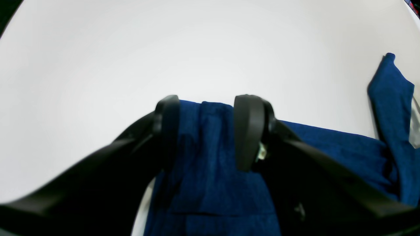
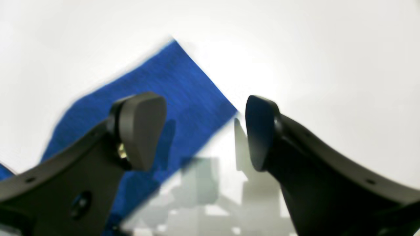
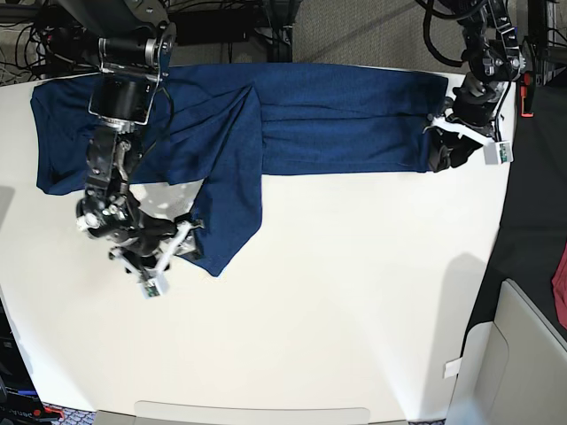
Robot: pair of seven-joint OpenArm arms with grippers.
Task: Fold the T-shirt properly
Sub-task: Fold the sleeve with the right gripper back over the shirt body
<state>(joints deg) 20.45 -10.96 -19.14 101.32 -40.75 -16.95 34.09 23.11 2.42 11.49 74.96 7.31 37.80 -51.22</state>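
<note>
The dark-blue T-shirt (image 3: 337, 124) lies spread along the far side of the white table (image 3: 354, 292), with one long sleeve (image 3: 226, 212) folded down toward the front. My left gripper (image 3: 440, 149) is at the shirt's right-hand edge. In the left wrist view its jaws stand partly apart, with the shirt (image 1: 206, 157) below the fingers (image 1: 249, 131) and nothing between them. My right gripper (image 3: 182, 241) is open beside the sleeve's cuff. In the right wrist view the sleeve (image 2: 164, 88) runs diagonally under its left finger (image 2: 141, 127), and nothing is held.
A red cloth (image 3: 560, 274) hangs at the far right, off the table. A grey box (image 3: 523, 354) stands by the table's front right corner. Cables and dark equipment (image 3: 230, 22) line the back edge.
</note>
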